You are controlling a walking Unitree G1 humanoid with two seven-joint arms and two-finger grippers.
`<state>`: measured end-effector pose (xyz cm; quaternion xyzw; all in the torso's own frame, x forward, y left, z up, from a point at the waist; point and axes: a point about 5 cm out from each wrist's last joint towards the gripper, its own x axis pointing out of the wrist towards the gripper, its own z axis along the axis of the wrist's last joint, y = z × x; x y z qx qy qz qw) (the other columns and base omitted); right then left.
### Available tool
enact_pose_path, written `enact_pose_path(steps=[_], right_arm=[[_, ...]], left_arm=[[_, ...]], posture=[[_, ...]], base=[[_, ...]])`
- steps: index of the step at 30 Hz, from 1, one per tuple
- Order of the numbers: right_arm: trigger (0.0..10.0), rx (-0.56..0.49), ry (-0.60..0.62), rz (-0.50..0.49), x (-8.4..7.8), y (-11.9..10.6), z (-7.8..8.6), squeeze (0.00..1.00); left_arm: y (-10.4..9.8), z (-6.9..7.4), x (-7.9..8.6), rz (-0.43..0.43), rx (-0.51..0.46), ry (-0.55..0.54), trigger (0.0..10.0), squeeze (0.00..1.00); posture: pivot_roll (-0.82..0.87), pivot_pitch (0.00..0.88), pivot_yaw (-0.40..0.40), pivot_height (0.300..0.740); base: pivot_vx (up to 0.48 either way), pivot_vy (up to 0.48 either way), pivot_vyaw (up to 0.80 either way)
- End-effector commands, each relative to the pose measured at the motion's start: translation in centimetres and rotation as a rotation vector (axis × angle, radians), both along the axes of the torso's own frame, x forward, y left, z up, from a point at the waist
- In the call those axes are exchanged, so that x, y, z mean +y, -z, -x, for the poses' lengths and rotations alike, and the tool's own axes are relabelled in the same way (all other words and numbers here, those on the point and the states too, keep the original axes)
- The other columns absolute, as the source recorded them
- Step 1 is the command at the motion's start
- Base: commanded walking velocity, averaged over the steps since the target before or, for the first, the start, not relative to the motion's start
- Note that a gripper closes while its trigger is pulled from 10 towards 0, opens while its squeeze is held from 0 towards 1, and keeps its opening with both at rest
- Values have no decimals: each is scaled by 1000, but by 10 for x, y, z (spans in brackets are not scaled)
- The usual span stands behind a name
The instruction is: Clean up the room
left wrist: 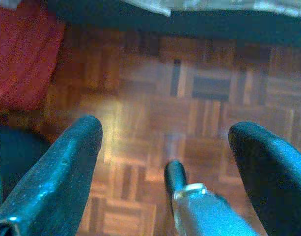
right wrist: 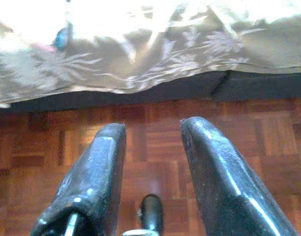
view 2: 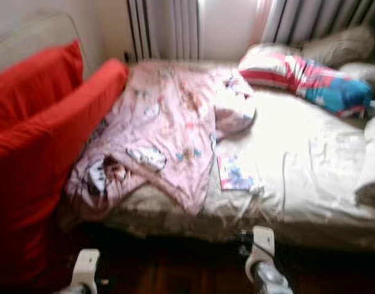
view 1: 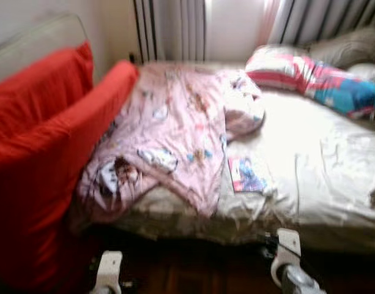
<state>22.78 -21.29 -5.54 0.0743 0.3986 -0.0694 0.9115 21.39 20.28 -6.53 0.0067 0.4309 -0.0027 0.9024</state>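
Observation:
A crumpled pink patterned blanket (view 1: 169,135) lies over the left half of the bed (view 1: 309,159), one end hanging over the front edge. A small colourful booklet (view 1: 247,174) rests on the cream sheet beside it. Striped red, white and blue pillows (view 1: 315,76) sit at the head. Both arms hang low in front of the bed. My left gripper (left wrist: 165,152) is open over the parquet floor (left wrist: 189,113), nothing between its fingers. My right gripper (right wrist: 152,147) is also open, pointing at the floor below the sheet's hanging edge (right wrist: 140,73).
A red sofa (view 1: 40,159) stands against the bed's left side, its armrest touching the blanket. Curtains and a bright window line the wall behind. A grey pillow (view 1: 349,46) lies at the back right. Dark wood floor runs along the bed front.

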Motion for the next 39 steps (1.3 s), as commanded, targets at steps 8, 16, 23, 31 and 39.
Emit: enact_pose_path(steps=[8,16,23,31,39], right_arm=[[10000,-21,15,0,0,-3,-4,0],[10000,-24,19,2,0,-3,-5,0],[10000,-36,21,5,0,-4,-5,0],[10000,-21,20,-1,0,-3,-4,0],[10000,-27,29,4,0,-3,-4,0]], left_arm=[[4,8,2,4,21,-6,10000,0],[4,7,2,5,20,-5,10000,0],[4,7,1,6,21,-4,10000,0],[4,7,2,3,19,-1,10000,0],[4,7,1,-3,20,0,10000,0]], posture=[[-9,0,17,740],[-10,0,17,740],[-9,0,19,740],[4,0,23,740],[7,0,23,740]], base=[[249,0,0],[252,0,0],[252,0,0],[220,0,-283],[0,0,-473]])
